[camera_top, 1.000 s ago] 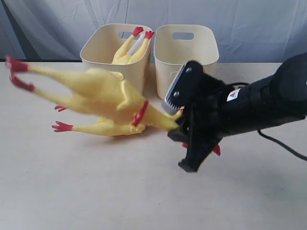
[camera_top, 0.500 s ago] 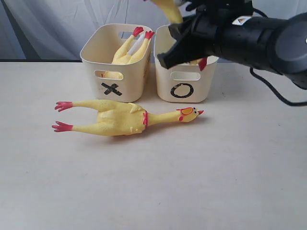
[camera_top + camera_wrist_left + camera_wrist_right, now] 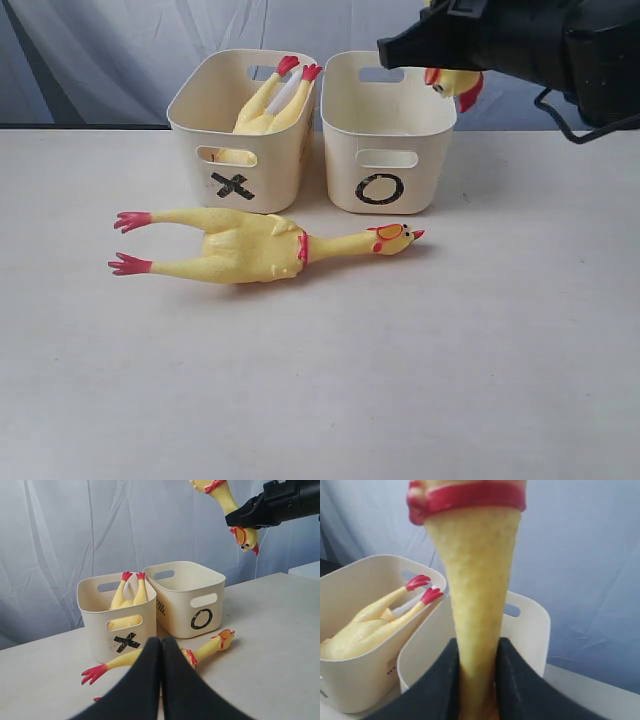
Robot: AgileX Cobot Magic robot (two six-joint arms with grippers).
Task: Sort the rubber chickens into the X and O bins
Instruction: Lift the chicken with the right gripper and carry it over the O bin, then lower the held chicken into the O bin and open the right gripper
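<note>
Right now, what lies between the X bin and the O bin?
Nothing: a narrow bare gap separates the X bin and the O bin, seen in the exterior view.

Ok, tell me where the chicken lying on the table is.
In the exterior view the loose chicken lies on the table left of centre, just in front of the X bin, head toward the O bin.

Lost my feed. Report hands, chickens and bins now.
Right hand shut on a chicken's neck, high beside the O bin. Left hand shut, empty. One chicken in X bin, one on table. Nothing blocking.
</note>
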